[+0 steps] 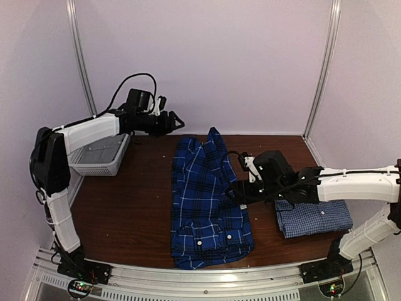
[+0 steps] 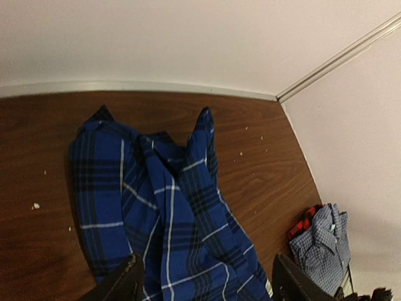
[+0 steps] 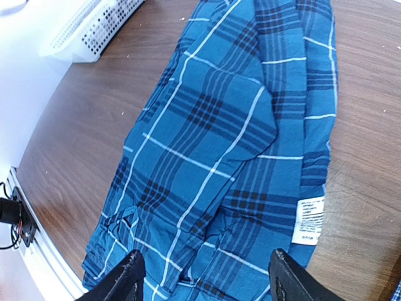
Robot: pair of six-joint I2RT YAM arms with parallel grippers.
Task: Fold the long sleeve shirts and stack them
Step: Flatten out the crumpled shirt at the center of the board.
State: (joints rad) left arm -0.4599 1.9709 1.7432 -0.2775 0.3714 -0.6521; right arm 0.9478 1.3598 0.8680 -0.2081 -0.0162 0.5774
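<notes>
The dark blue plaid long sleeve shirt (image 1: 207, 200) lies lengthwise mid-table, partly folded, its sides turned in. A paler small-check shirt (image 1: 313, 219) sits folded at the right. My left gripper (image 1: 178, 121) hovers open above the table's far side, just left of the plaid shirt's top end. In the left wrist view the plaid shirt (image 2: 156, 213) lies below the spread left gripper (image 2: 207, 285), which holds nothing. My right gripper (image 1: 234, 193) is open over the plaid shirt's right edge. The right wrist view shows the right gripper (image 3: 203, 279) empty above the plaid cloth (image 3: 219, 144).
A white mesh basket (image 1: 100, 157) stands at the back left, also in the right wrist view (image 3: 94, 25). Something red (image 2: 304, 221) peeks out beside the check shirt (image 2: 322, 241). A white care label (image 3: 308, 221) shows on the plaid shirt. Walls close in the back and sides.
</notes>
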